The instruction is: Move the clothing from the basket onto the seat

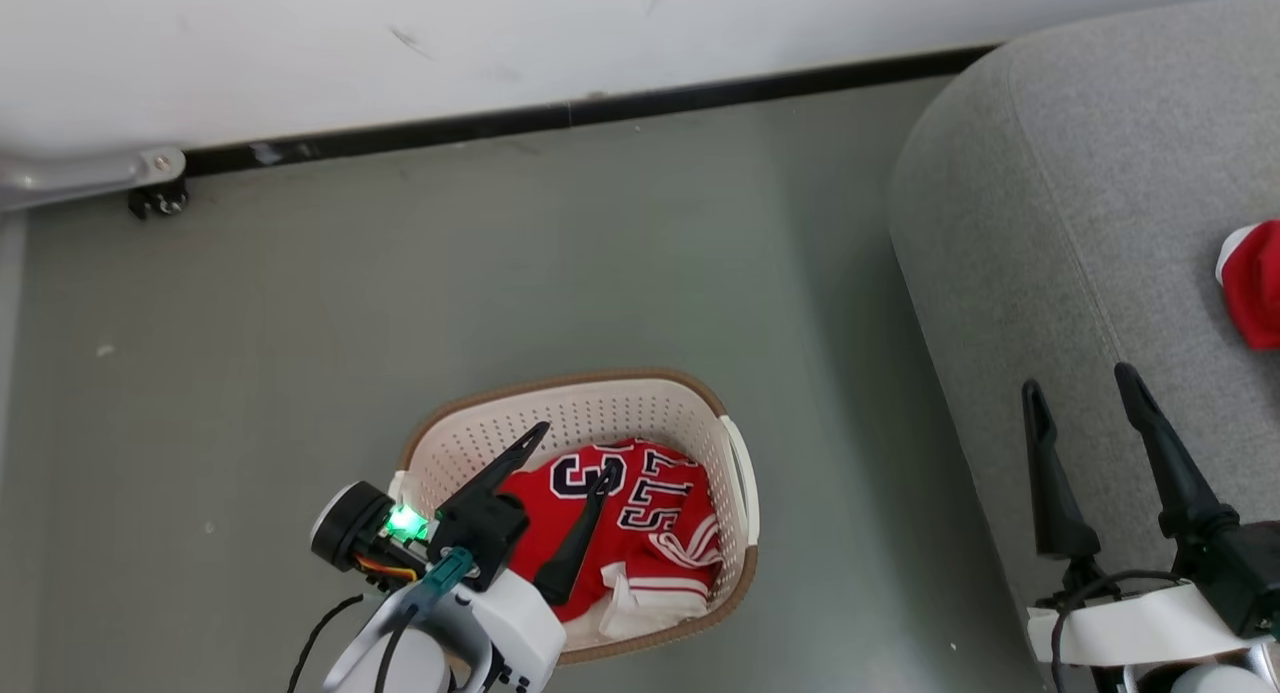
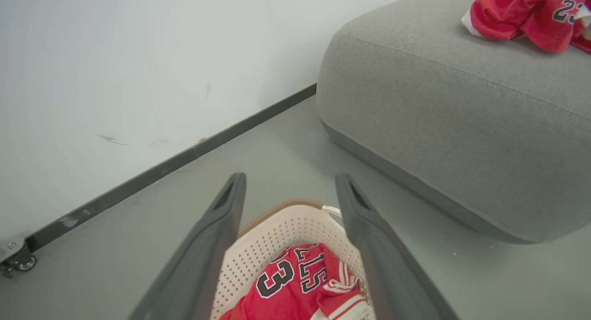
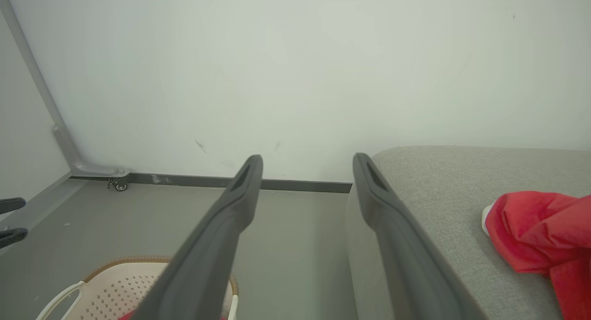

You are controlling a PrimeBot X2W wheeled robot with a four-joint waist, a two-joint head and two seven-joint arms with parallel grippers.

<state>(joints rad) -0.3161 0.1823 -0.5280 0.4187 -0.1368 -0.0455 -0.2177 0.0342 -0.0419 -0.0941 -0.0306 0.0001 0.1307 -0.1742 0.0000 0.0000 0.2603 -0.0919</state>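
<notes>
Overhead, a grey floor [image 1: 500,273] runs up to a white wall [image 1: 500,33] with a dark baseboard [image 1: 600,108]. A cream perforated basket [image 1: 600,413] with a brown rim stands on the floor, near the bottom centre of the head view. Inside it lies a crumpled red jersey [image 1: 650,518] with white trim, black-and-white block letters and a large numeral 3 facing up. The left pincer [image 1: 578,448] hangs over the basket's left side, its two long dark fingers [image 1: 505,463] spread wide apart and angled toward the jersey, with nothing between them; whether a fingertip touches the cloth cannot be told. A green light [image 1: 403,521] glows on that arm's wrist. To the right, apart from the basket, stands the seat [image 1: 1050,173], a large light-grey upholstered cushion with a rounded corner and a stitched seam. A second red garment [image 1: 1255,283] with white trim lies bunched on top of the seat at the right edge; in the left wrist view it shows the number 23. The right pincer [image 1: 1078,378] sits at the lower right, over the seat's front edge, likewise spread and empty, pointing toward the wall. A small caster wheel [image 1: 160,201] rests by the baseboard at the far left.
</notes>
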